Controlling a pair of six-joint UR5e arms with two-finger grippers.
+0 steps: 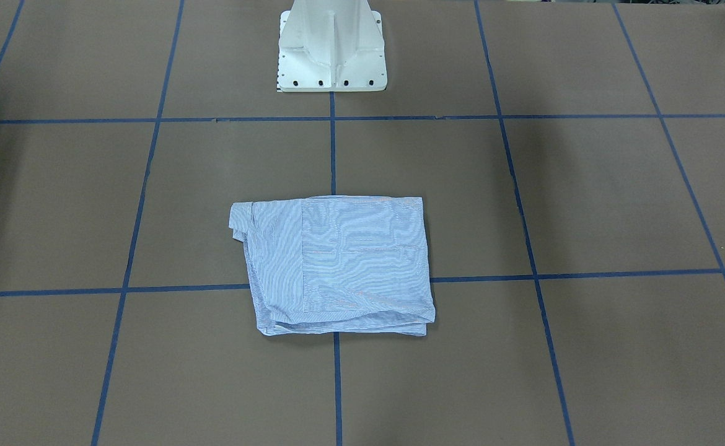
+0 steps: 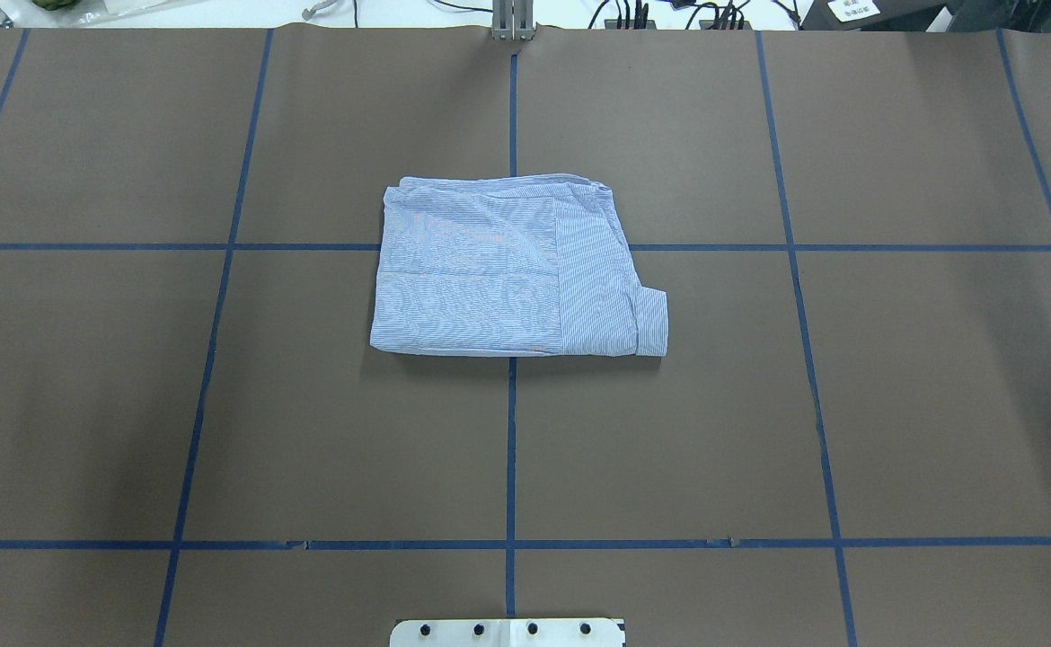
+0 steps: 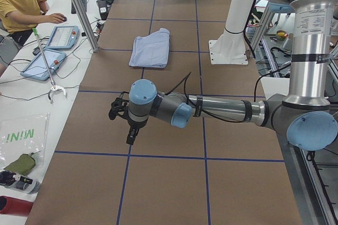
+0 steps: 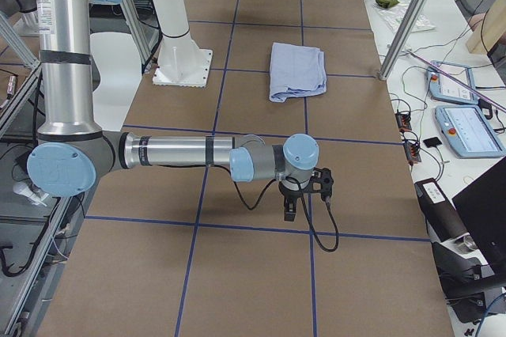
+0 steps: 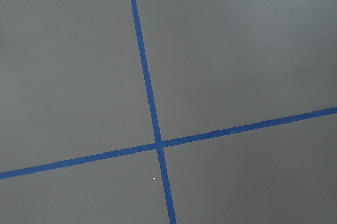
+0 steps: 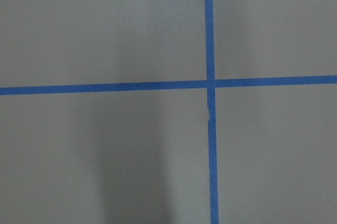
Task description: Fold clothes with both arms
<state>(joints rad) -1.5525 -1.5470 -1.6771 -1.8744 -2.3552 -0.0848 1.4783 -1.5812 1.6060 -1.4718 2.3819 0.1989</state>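
The clothes are one light blue striped shirt [image 1: 338, 266], folded into a flat rectangle at the middle of the table [image 2: 507, 270], with a cuff sticking out at one corner. It also lies flat in the side views [image 3: 151, 50] [image 4: 296, 72]. Neither arm touches it. My left gripper [image 3: 130, 138] hangs over bare table far toward the left end, pointing down. My right gripper [image 4: 289, 212] hangs the same way near the right end. Both show only in the side views, so I cannot tell whether they are open or shut. The wrist views hold only brown table and blue tape.
The white pedestal base [image 1: 331, 49] stands behind the shirt. Blue tape lines [image 2: 511, 449] grid the brown table. A seated person [image 3: 18, 0] and teach pendants [image 3: 60, 37] [image 4: 466, 127] are along the far side, beside aluminium posts [image 4: 411, 17].
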